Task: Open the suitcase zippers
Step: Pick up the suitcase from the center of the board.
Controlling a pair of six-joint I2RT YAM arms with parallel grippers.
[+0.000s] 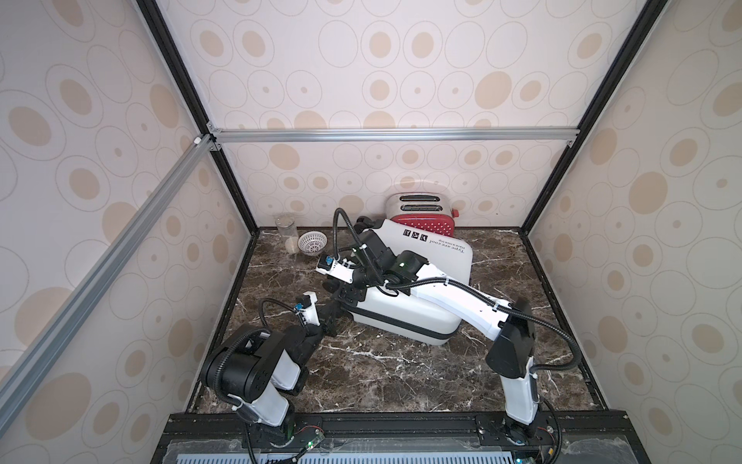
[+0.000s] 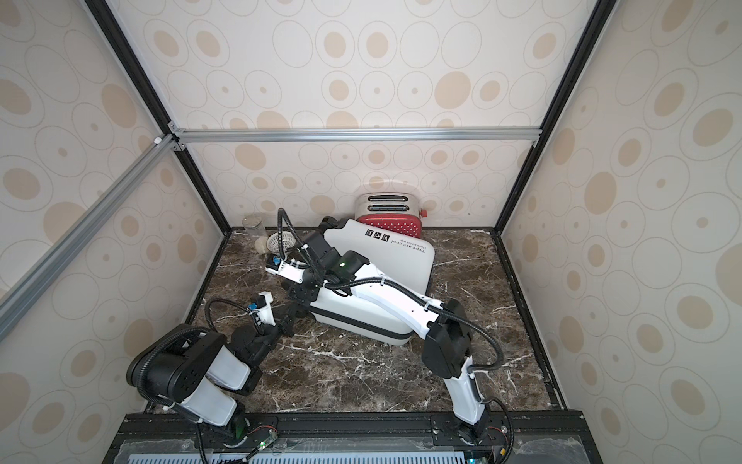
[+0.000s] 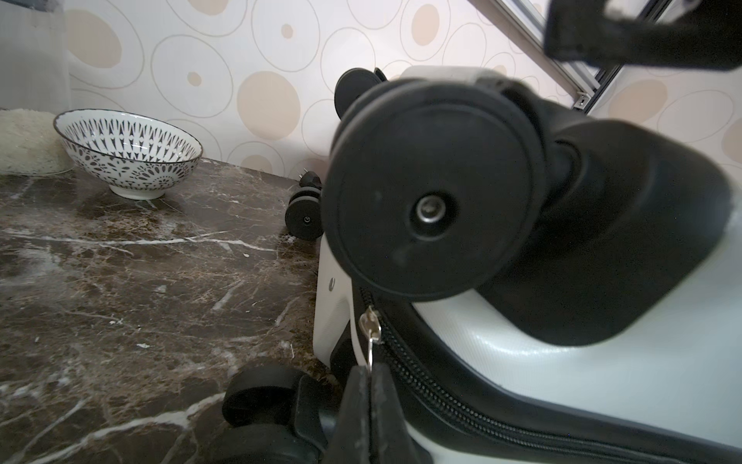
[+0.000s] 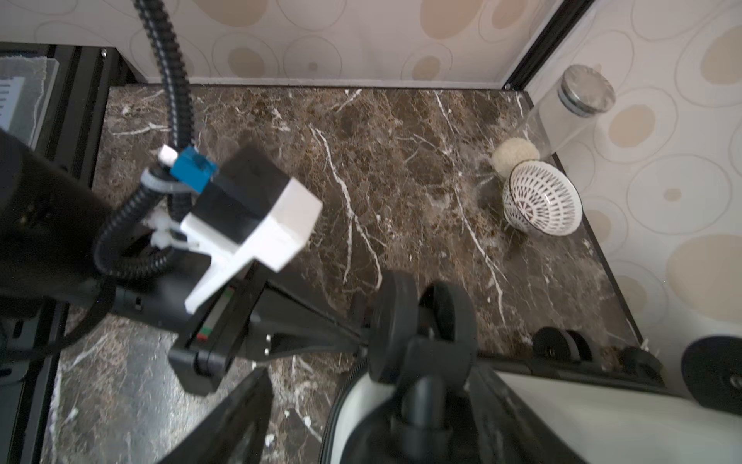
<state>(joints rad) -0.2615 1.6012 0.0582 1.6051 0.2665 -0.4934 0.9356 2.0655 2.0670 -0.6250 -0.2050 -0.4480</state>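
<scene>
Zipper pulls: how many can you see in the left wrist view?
1: a silvery pull on the zipper beside the nearest wheel, pinched in the shut left gripper. Others may be hidden elsewhere around the suitcase.

Marble table [image 1: 381,369]: suitcase [image 1: 405,317]; toaster [image 1: 425,227]; bowl [image 1: 312,242]; jar [image 1: 286,231]

suitcase wheel [image 3: 433,193] blurred | zipper pull [image 3: 370,329] tab end hidden in left pincer [image 3: 368,377] | jar [image 3: 32,80] cut off

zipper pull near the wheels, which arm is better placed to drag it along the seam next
Left. The left gripper is shut on the silvery zipper pull at the suitcase's wheel end. The right gripper stands open astride a wheel, holding nothing.
</scene>
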